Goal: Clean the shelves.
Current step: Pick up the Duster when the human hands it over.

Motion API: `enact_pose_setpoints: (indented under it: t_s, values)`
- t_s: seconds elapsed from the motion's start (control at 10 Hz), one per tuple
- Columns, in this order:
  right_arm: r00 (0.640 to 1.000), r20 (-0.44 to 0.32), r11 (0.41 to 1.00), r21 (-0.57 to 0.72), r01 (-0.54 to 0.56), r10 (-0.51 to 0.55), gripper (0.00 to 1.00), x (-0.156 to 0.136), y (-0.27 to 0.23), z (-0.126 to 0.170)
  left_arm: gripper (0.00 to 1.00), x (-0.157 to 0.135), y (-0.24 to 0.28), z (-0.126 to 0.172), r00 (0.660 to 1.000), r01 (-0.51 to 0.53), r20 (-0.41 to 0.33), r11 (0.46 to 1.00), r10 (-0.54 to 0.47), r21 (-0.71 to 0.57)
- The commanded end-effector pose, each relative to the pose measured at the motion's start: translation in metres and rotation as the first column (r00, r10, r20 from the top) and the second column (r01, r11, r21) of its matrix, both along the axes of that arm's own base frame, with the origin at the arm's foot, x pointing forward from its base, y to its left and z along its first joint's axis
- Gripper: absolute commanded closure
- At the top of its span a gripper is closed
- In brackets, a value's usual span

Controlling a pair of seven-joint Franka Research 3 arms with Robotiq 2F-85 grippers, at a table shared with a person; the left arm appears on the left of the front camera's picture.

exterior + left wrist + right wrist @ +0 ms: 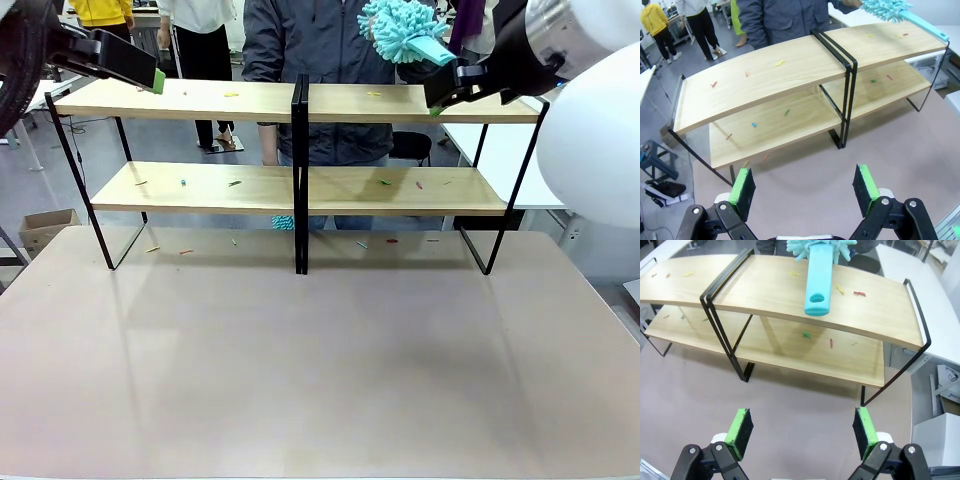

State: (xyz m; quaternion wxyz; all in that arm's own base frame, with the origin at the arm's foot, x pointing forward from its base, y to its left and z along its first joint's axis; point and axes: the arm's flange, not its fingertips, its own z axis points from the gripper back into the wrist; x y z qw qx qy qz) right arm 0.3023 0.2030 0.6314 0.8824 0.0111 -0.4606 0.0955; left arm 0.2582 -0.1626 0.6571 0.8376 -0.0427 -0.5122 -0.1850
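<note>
The shelves [250, 100] are two long light-wood boards on a thin black frame with a central post, standing at the far side of the table; small coloured scraps lie on both boards [790, 75] [765, 285]. A teal duster [400, 30] with a fluffy head hangs above the right half of the top board. Its flat handle [819, 280] points toward my right gripper [802, 427], which is open and holds nothing. My left gripper [804, 185] is also open with nothing in it. It hovers off the top board's left end [155, 78], and the right gripper [437, 105] off its right end.
A person in a dark jacket [320, 60] stands right behind the shelves, a sleeve reaching to the duster head [890, 7]. More coloured scraps [362, 243] lie on the table under the rack. A white table [500, 150] stands at the back right, a cardboard box [45, 228] on the floor at left.
</note>
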Motion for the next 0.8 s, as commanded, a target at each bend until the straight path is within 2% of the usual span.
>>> enact_pose_setpoints:
  t_s: [0.0, 0.7]
  values:
    - [1.000, 0.026, 0.997, -0.077, -0.009, 0.011, 0.00, -0.002, 0.005, 0.007, 0.00, -0.001, 0.000, 0.000, 1.000, 0.002, 0.002, 1.000, -0.002, 0.004]
    - [0.999, 0.036, 0.997, -0.079, -0.007, 0.010, 0.00, -0.048, 0.034, 0.014, 0.00, -0.001, 0.000, 0.000, 1.000, 0.002, 0.002, 1.000, -0.002, 0.004]
